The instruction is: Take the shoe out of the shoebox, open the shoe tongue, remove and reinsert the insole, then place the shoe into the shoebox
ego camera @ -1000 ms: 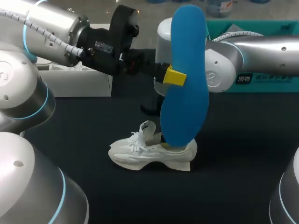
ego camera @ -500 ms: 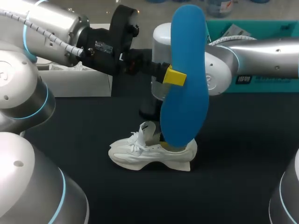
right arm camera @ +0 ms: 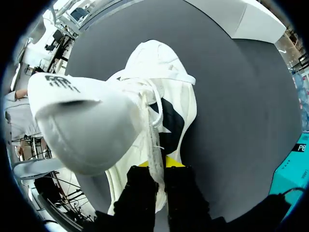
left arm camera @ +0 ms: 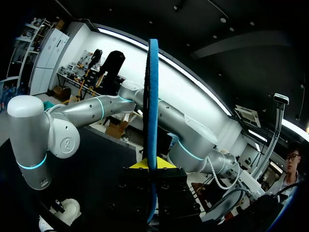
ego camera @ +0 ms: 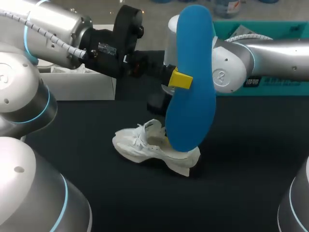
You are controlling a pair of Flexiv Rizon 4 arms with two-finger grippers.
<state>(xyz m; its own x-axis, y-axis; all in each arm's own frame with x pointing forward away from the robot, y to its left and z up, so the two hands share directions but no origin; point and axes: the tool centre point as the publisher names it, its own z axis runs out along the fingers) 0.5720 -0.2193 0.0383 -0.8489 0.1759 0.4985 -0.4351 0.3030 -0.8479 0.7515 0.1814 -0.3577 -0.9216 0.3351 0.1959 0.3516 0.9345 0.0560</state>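
Observation:
A blue insole (ego camera: 190,82) stands upright in the air over the middle of the table, my left gripper (ego camera: 181,79) shut on its edge. In the left wrist view the insole (left arm camera: 153,96) shows edge-on between that gripper's (left arm camera: 153,166) yellow tips. Below it the white shoe (ego camera: 152,147) rests tilted on the black table, toe to the left. My right arm (ego camera: 260,58) comes in behind the insole, which hides its gripper there. In the right wrist view my right gripper (right arm camera: 157,166) is shut on the thin wall of the shoe's (right arm camera: 159,72) opening, beside the raised tongue (right arm camera: 82,125).
A white open box (ego camera: 82,84) stands at the back left behind my left arm. A teal box (ego camera: 270,29) stands at the back right. The black table top (ego camera: 241,183) spreads in front of and beside the shoe.
My right gripper has gone from open to shut on the shoe's wall. The shoe has tipped and shifted a little. The left arm and the insole have kept still.

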